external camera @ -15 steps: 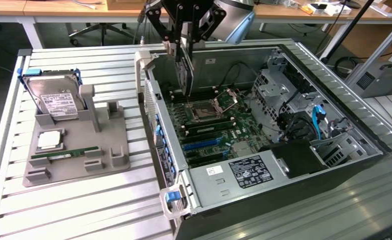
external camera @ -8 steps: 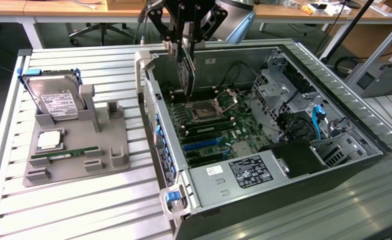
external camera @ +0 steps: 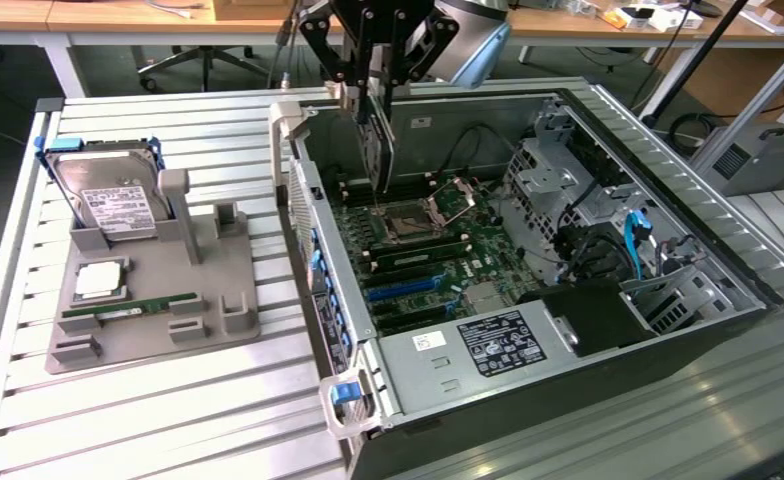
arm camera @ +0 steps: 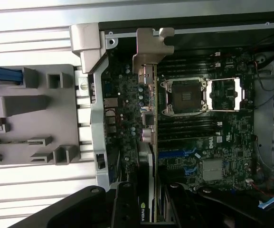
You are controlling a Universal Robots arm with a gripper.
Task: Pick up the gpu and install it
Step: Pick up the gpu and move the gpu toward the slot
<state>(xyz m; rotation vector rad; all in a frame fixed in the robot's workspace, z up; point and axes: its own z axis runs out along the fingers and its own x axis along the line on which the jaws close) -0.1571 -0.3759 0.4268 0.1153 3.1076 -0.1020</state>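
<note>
The case (external camera: 719,255) lies open upward with free room above the motherboard (external camera: 499,262), while the gpu (external camera: 383,140) hangs between the rear wall (external camera: 299,200) and the raised socket frame (external camera: 456,195).

- Thin, flat gpu (external camera: 383,150), dark-faced, hanging upright and edge-on, clamped at its upper end in the gripper (external camera: 372,100).
- Silvery metal bracket (arm camera: 151,47) with a bent lip at the end away from the grip.
- Narrow tan strip along the edge in the wrist view.
- Up inside the open case (external camera: 292,190), near the wall on the exterior view's left, toward the far end.
- Above the motherboard (external camera: 426,265), just beside the CPU socket (external camera: 406,222), not yet seated in a slot.
</note>
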